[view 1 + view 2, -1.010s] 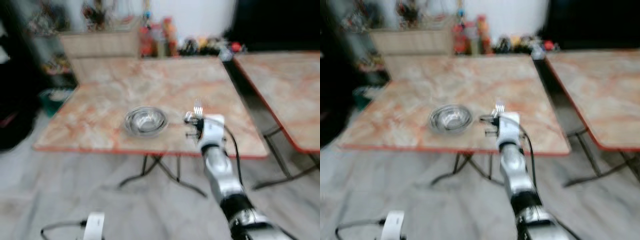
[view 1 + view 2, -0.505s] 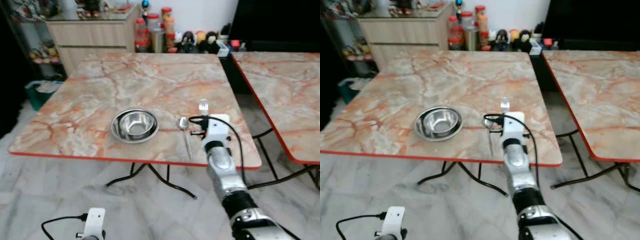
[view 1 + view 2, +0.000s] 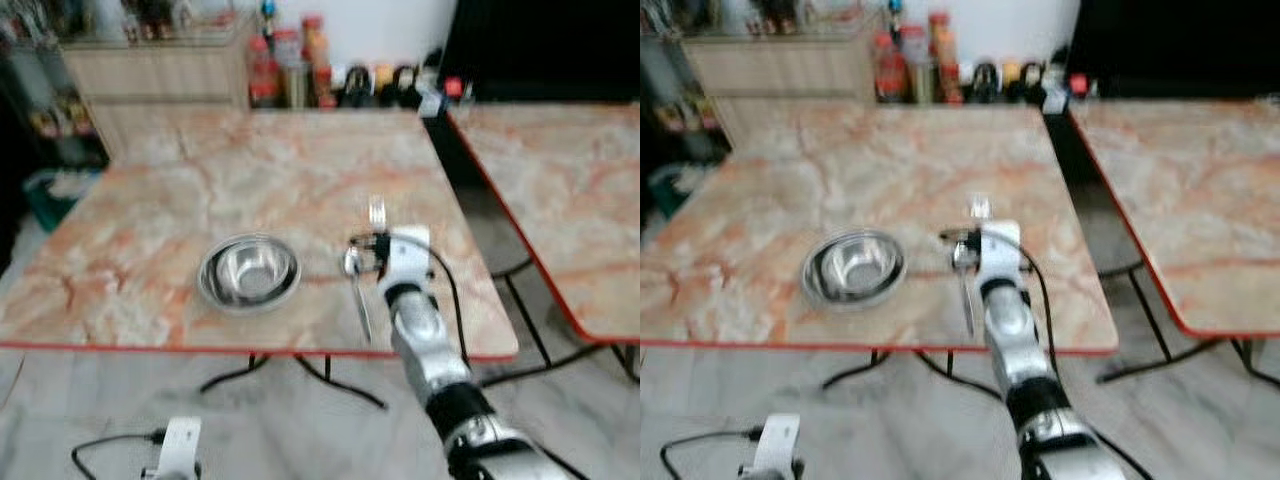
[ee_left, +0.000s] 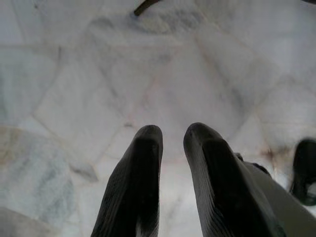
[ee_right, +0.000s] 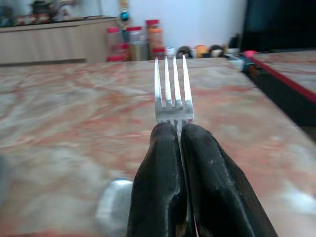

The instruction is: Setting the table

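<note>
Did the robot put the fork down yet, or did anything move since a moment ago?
Not yet. The right gripper still pinches the fork, tines pointing away over the table. Mostly the camera swung, so the whole picture slid. The bowl and spoon lie side by side as before, with the gripper still just right of the spoon. The left gripper hangs over the floor.

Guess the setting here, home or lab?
Probably a home dining area: two marble-pattern folding tables on a tiled floor, a wooden sideboard and jars along the wall. A steel bowl and spoon are laid out; the right gripper holds a fork.
</note>
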You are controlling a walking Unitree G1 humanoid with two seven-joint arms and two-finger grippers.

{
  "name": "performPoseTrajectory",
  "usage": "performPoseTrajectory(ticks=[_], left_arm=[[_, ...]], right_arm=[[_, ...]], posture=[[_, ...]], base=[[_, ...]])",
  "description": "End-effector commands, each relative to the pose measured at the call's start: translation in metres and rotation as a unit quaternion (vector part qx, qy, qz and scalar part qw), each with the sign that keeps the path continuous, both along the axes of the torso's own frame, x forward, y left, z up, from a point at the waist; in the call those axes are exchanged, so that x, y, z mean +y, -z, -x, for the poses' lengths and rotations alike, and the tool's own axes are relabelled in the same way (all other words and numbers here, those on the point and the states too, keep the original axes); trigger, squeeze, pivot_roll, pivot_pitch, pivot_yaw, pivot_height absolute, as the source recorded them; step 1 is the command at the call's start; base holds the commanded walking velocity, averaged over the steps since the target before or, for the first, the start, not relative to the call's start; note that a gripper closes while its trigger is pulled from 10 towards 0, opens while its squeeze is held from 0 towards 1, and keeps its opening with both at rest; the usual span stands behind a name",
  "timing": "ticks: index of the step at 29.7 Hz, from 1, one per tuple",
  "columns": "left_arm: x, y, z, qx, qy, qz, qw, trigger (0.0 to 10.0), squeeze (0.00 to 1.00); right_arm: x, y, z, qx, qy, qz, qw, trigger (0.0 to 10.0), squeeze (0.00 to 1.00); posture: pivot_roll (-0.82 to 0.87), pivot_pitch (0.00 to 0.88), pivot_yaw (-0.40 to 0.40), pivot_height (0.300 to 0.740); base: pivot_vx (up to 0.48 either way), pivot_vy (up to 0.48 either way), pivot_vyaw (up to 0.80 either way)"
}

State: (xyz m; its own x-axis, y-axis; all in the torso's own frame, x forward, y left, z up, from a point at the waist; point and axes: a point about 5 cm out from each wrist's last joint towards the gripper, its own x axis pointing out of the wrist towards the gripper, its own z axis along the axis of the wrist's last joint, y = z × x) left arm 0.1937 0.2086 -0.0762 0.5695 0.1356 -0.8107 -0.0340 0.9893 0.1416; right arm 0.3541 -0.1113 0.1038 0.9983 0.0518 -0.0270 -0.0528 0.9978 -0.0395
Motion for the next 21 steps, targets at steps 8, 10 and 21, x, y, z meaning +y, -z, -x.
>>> performPoseTrajectory(ticks=[8, 10, 21], left_arm=[[-0.004, 0.003, 0.004, 0.008, -0.001, 0.003, 1.000, 10.0, 0.00], [-0.004, 0.003, 0.004, 0.008, -0.001, 0.003, 1.000, 10.0, 0.00], [-0.006, 0.004, 0.005, 0.010, -0.003, 0.007, 1.000, 10.0, 0.00]], right_arm=[[-0.004, 0.008, 0.002, 0.023, 0.016, 0.008, 1.000, 10.0, 0.00], [-0.003, 0.010, 0.003, 0.028, 0.014, 0.008, 0.999, 10.0, 0.00], [-0.009, 0.023, 0.002, 0.080, 0.025, 0.002, 0.997, 10.0, 0.00]], posture=[[-0.03, 0.000, 0.014, 0.740], [-0.03, 0.000, 0.013, 0.740], [-0.03, 0.000, 0.007, 0.740]], base=[[0.132, 0.000, 0.00], [0.000, 0.000, 0.00], [0.000, 0.000, 0.00]])
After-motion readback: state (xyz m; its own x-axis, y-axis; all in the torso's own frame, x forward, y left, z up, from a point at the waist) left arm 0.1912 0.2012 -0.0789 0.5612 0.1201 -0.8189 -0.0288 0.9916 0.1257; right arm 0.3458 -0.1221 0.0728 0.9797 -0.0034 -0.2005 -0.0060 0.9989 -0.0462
